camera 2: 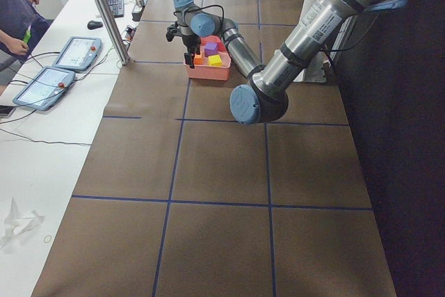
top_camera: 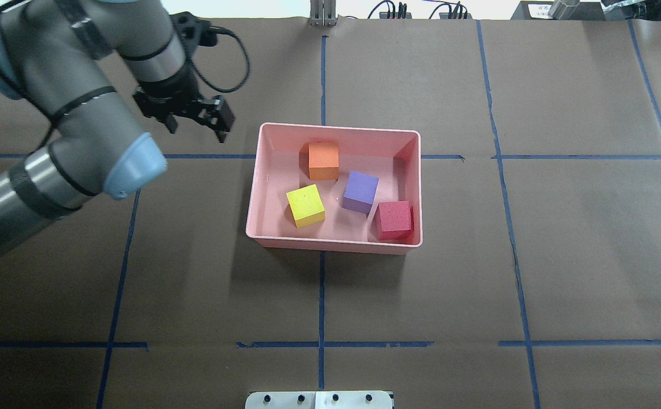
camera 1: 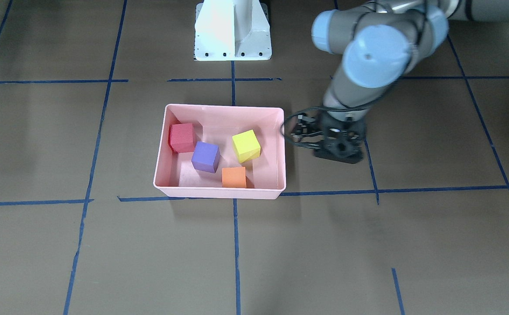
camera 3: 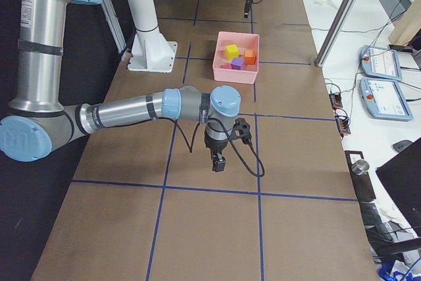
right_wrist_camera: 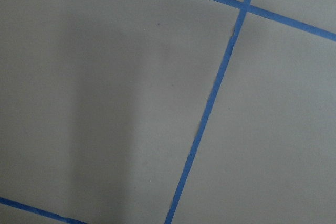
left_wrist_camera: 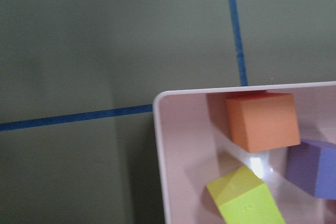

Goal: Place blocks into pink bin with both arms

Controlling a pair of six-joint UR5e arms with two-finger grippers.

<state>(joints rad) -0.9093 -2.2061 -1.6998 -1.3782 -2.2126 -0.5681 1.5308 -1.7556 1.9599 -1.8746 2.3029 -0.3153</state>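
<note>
Pink bin [top_camera: 336, 127] holds red block [top_camera: 394, 220], purple block [top_camera: 360, 192], yellow-green block [top_camera: 305, 205] and orange block [top_camera: 323, 161]. Left fingers [top_camera: 224, 118] hang released just beside it. Right fingers [camera 3: 218, 162], well apart: empty.

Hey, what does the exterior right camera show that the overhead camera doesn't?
Only exterior right: the right arm, with the right gripper pointing down over the brown table cover, well away from the pink bin, and two tablets on the side bench. Only overhead: the left gripper up close, jaws apart and empty, just outside a corner of the bin. Both: the bin holding the red block, purple block, yellow-green block and orange block, plus the left arm.
</note>
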